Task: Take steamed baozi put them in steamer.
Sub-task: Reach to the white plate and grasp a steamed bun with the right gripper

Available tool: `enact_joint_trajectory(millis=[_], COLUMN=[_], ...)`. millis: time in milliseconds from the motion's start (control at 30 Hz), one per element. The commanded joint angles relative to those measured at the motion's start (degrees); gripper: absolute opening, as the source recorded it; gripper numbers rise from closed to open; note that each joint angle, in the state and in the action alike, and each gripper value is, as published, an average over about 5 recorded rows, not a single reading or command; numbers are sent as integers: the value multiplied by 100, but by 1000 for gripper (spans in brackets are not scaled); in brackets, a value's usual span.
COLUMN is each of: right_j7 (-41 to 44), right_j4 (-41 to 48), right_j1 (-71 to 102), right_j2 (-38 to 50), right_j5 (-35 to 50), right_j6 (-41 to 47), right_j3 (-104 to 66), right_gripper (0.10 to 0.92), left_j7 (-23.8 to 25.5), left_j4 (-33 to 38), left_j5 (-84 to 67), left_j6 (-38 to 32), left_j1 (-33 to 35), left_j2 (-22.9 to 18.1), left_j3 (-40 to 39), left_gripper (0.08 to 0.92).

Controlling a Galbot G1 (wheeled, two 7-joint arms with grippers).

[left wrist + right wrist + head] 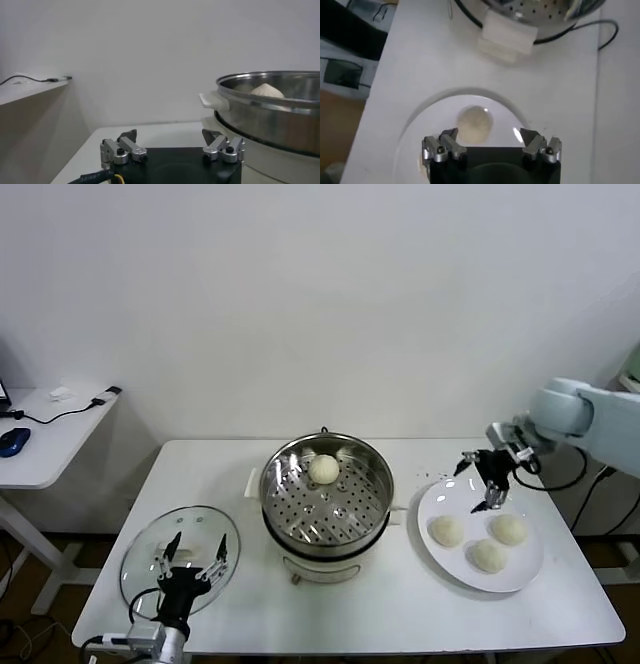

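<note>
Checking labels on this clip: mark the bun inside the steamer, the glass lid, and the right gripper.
Steamed baozi in the steamer (323, 469), head view, top of the bun.
Glass lid (150, 549), head view, bare glass left of centre.
Right gripper (489, 502), head view, between its open fingers.

no writing, label, brand, number or sign can be read in any of the three views.
</note>
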State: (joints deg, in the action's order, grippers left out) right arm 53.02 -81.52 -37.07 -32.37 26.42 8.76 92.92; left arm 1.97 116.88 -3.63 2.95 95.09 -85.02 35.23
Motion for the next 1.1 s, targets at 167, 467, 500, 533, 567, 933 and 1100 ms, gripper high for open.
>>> enact_joint_trajectory(millis=[167, 467, 500, 533, 567, 933, 1100], right_j7=[-609, -635, -636, -640, -648, -695, -567], right_j4=[292, 937, 965, 989, 1012, 1332, 1268], right_j1=[1447, 2186, 2230, 2269, 2304, 2381, 2166], right_j2=[-90, -683, -735, -784, -827, -1163, -1128], right_j5=[-263, -331, -333, -338, -345, -413, -405], right_j6=[1037, 1102, 1111, 1119, 1128, 1138, 1075], right_j3=[-757, -1231, -1252, -1275, -1298, -1544, -1394], right_gripper=[823, 823, 823, 823, 823, 806, 724], left_j7=[-2, 6, 6, 7, 7, 11, 11], left_j4=[-40, -80, -83, -87, -91, -87, -86], left_j5=[-1, 3, 3, 4, 4, 16, 30], left_j6=[-5, -2, -1, 1, 1, -4, -14], left_j1=[-4, -4, -6, -9, -11, -12, 3], left_j2=[-19, -20, -20, -21, -21, -25, -24], left_j3=[36, 39, 40, 41, 41, 26, -1], left_gripper=[823, 823, 823, 823, 823, 823, 823])
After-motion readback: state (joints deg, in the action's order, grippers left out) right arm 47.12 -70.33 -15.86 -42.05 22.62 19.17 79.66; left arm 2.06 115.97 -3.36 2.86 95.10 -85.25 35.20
